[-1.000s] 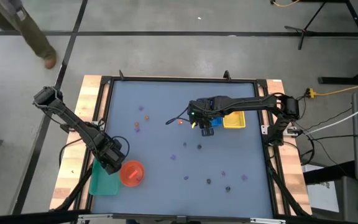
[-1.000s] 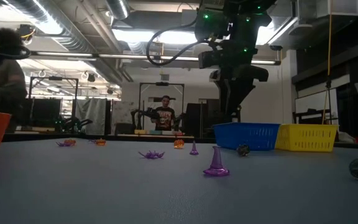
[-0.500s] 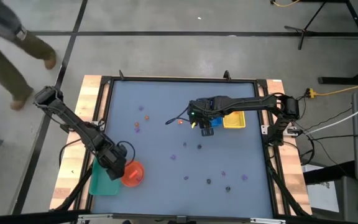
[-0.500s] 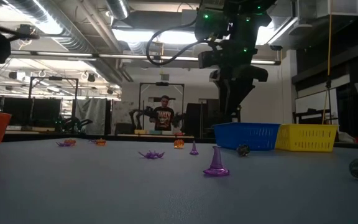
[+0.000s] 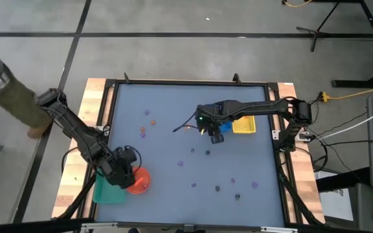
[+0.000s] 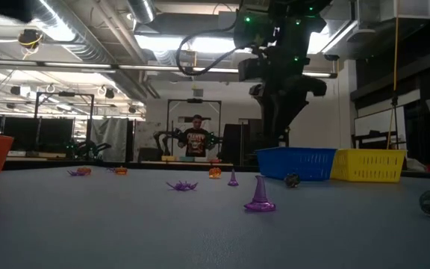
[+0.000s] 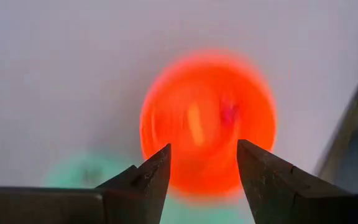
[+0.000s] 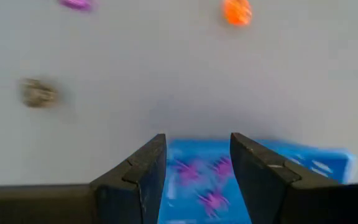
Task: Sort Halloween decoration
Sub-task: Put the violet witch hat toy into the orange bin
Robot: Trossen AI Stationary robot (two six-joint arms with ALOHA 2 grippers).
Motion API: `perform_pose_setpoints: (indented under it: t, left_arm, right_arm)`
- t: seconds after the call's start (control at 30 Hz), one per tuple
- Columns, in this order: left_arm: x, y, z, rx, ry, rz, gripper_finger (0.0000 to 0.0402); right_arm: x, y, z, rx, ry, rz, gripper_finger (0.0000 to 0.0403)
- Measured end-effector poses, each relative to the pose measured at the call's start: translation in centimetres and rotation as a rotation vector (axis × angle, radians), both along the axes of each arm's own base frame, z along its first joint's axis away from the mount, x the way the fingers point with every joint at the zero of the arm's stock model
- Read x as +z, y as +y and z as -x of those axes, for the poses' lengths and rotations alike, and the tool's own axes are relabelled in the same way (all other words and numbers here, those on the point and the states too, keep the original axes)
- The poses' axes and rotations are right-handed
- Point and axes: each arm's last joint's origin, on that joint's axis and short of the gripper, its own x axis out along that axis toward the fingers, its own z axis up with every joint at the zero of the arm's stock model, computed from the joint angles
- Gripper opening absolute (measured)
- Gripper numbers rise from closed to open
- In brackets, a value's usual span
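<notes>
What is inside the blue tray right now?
In the right wrist view, a few purple pieces lie in the blue tray, seen between the open right pincer above it. The fingers cover part of the tray, so a full count is impossible.

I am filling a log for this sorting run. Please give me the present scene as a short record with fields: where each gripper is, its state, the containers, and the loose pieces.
left gripper: open, empty, above the orange bowl
right gripper: open, empty, above the blue tray
blue tray contents: purple pieces
yellow tray: beside the blue tray, contents not visible
green tray: beside the orange bowl, partly under the left arm
loose pieces on table: purple, orange and dark, scattered; a purple cone piece stands upright
</notes>
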Motion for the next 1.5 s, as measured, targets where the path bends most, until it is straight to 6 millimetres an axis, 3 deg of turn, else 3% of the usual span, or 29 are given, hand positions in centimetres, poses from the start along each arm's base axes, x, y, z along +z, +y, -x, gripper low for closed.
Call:
perform_pose_setpoints:
  t: [0.23,0.43,0.6,0.87,1.13,1.5]
  left_arm:
    - [0.9,1.0,-1.6,0.063,-0.314,-0.348,0.0167]
    - [0.9,2.1,-2.3,0.056,-0.312,-0.446,0.0167]
    - [1.0,2.6,-2.6,0.040,-0.300,-0.479,0.0167]
    - [1.0,2.6,-2.6,0.006,-0.295,-0.504,0.0167]
    - [1.0,2.6,-2.6,0.007,-0.295,-0.504,0.0167]
    - [1.0,2.6,-2.6,0.007,-0.295,-0.503,0.0167]
  right_arm:
    - [0.2,2.6,-0.7,0.202,-0.059,-0.056,0.0177]
    - [0.4,5.1,-1.4,0.418,-0.122,-0.001,0.0177]
    - [0.7,6.4,-2.0,0.480,-0.201,0.021,0.0177]
    - [-1.2,6.9,-3.5,0.524,-0.241,-0.070,0.0177]
    - [-3.9,7.0,-4.5,0.523,-0.200,-0.078,0.0177]
    - [-6.1,6.9,-4.9,0.530,-0.141,-0.042,0.0177]
